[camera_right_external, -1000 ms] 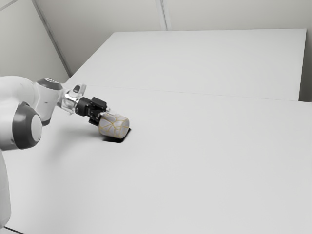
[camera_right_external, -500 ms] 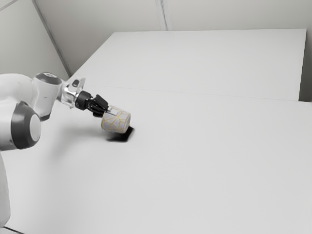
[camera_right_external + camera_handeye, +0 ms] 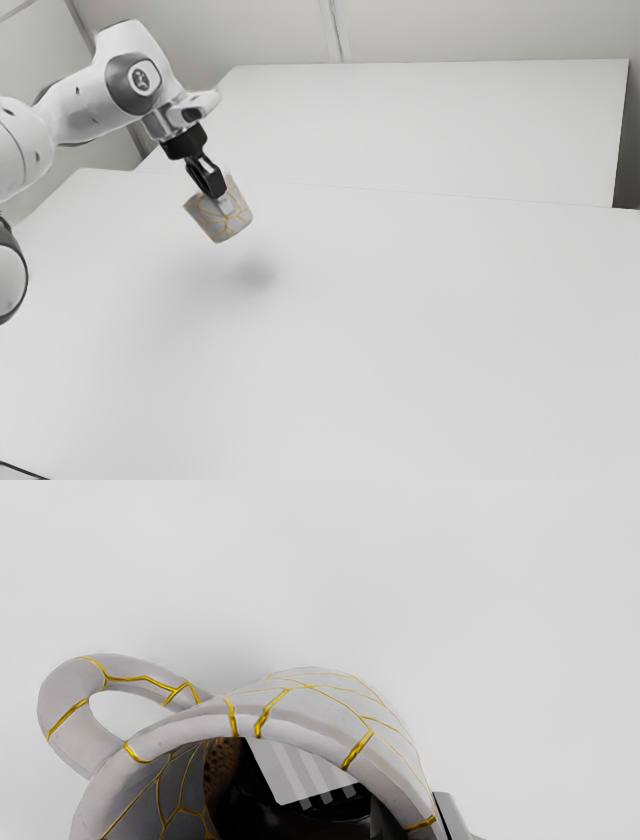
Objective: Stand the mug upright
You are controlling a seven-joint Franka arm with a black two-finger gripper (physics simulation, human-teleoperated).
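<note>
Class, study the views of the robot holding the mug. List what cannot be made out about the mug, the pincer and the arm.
Mug, rim: wrist view, partly cut off by the bottom edge.
Mug's underside: wrist view, hidden behind its own body.
Mug's inner floor: wrist view, lost in darkness.
Part of the mug's side: exterior view, covered by the pincer.
Arm: exterior view, partly cut off by the left edge.
</note>
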